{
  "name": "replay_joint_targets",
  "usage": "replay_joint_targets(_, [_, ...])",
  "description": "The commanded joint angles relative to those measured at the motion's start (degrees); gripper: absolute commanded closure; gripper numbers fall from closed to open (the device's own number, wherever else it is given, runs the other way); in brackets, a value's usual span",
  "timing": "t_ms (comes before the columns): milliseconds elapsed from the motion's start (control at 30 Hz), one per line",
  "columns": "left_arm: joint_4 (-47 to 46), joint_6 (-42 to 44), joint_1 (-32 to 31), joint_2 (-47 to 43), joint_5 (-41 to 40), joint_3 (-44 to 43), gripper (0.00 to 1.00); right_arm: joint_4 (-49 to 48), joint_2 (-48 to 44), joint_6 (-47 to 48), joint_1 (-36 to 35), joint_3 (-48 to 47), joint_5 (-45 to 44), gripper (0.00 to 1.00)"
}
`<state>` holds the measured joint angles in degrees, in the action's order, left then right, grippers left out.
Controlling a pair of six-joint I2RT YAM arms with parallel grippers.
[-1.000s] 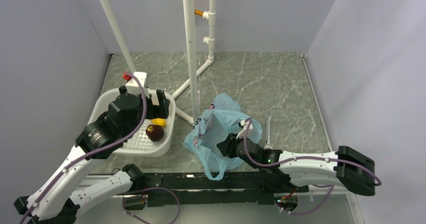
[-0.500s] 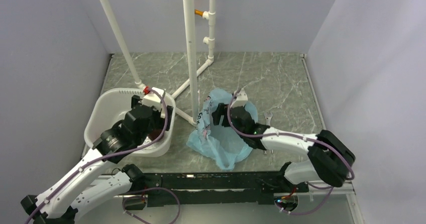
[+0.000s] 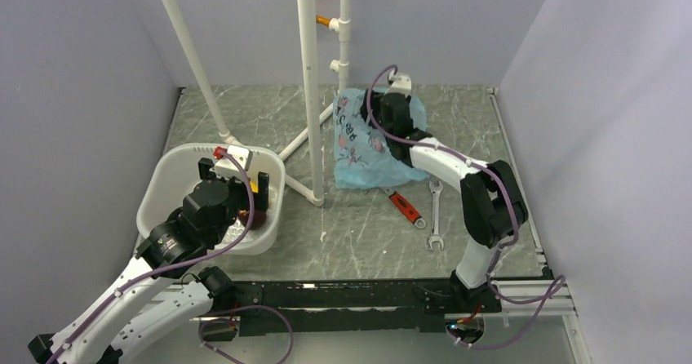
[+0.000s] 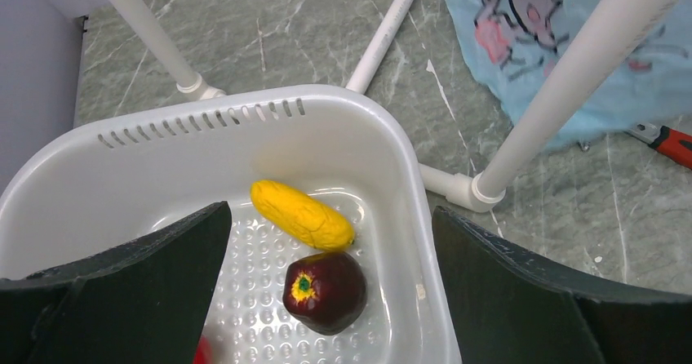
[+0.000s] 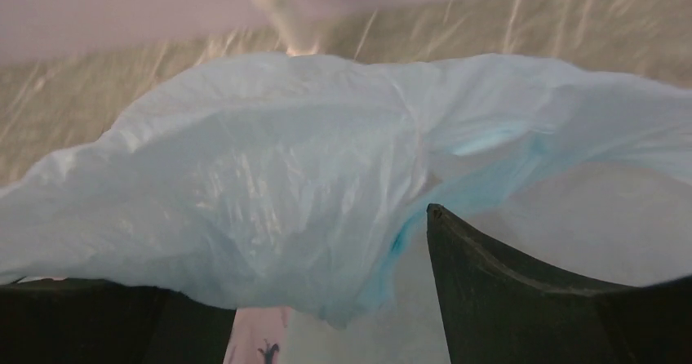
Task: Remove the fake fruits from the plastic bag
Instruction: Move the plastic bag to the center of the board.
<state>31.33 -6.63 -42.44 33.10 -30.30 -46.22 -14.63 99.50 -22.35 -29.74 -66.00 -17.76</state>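
Note:
The yellow fruit (image 4: 302, 215), the maroon fruit (image 4: 325, 290) and a sliver of the small red fruit (image 4: 202, 352) lie in the white perforated basket (image 4: 245, 107). My left gripper (image 4: 330, 213) hangs open and empty above them. From the top view it is over the basket (image 3: 163, 176), and the yellow fruit (image 3: 263, 186) and maroon fruit (image 3: 251, 219) peek out beside it. The light-blue plastic bag (image 3: 367, 144) hangs in the air at the back centre. My right gripper (image 3: 390, 107) is at its far edge. In the right wrist view the jaws stand apart, and the bag film (image 5: 269, 176) drapes over the left finger.
A white pipe frame (image 3: 308, 78) stands between the basket and the bag, its foot pipes running across the table. A red-handled wrench (image 3: 405, 207) and a silver wrench (image 3: 435, 215) lie in front of the bag. Walls close in on three sides.
My right arm swung from the table's front to the back, and the bag went with it. The red-handled wrench now lies uncovered. My left gripper shifted a little over the basket.

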Motion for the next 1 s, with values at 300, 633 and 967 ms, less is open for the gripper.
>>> replay_joint_targets(300, [-2.1, 1.36, 0.32, -0.66, -0.76, 0.17, 0.0, 19.81, 3.73, -0.33, 10.27, -17.81, -4.34, 0.2])
replay_joint_targets(633, [-1.94, 1.2, 0.53, 0.29, -1.38, 0.17, 0.01, 28.22, -17.55, -0.57, 10.23, 0.06, -9.49, 0.16])
replay_joint_targets(967, [-2.71, 0.39, 1.14, -2.43, -1.76, 0.51, 0.01, 41.59, -49.87, 0.2, 10.1, 11.83, -4.46, 0.08])
